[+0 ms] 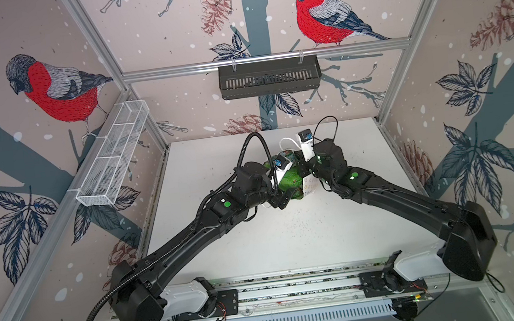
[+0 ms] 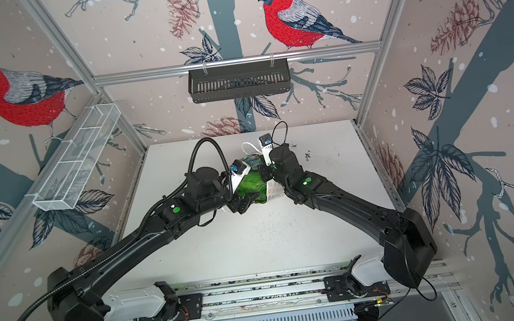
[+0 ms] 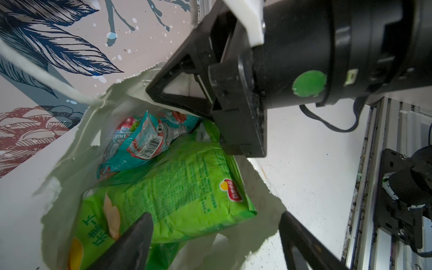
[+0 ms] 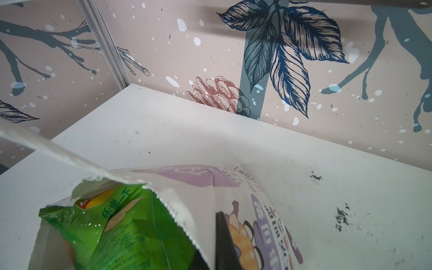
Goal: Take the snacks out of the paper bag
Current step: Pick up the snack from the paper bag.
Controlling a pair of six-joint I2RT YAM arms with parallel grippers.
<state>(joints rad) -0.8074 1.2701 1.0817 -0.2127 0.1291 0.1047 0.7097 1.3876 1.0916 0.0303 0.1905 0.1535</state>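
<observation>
The white paper bag (image 1: 310, 188) (image 2: 274, 190) lies at the middle of the table, its mouth gaping in the left wrist view (image 3: 70, 149). Inside lie the snacks: a big bright green packet (image 3: 177, 187) (image 4: 131, 233) (image 1: 291, 180), with a teal packet (image 3: 142, 140) deeper in. My left gripper (image 3: 215, 236) (image 1: 281, 199) is open at the mouth. One of its fingers (image 3: 131, 243) is over the green packet, the other over the table outside the rim. My right gripper (image 4: 210, 233) (image 3: 182, 93) (image 1: 303, 167) is shut on the bag's printed wall and holds the rim up.
A black slotted basket (image 1: 269, 77) hangs on the back wall. On the left wall is a white wire basket (image 1: 114, 161). Both arms' bases ride on the rail (image 1: 296, 285) along the table's front edge. Dark specks (image 4: 341, 217) mark the table right of the bag.
</observation>
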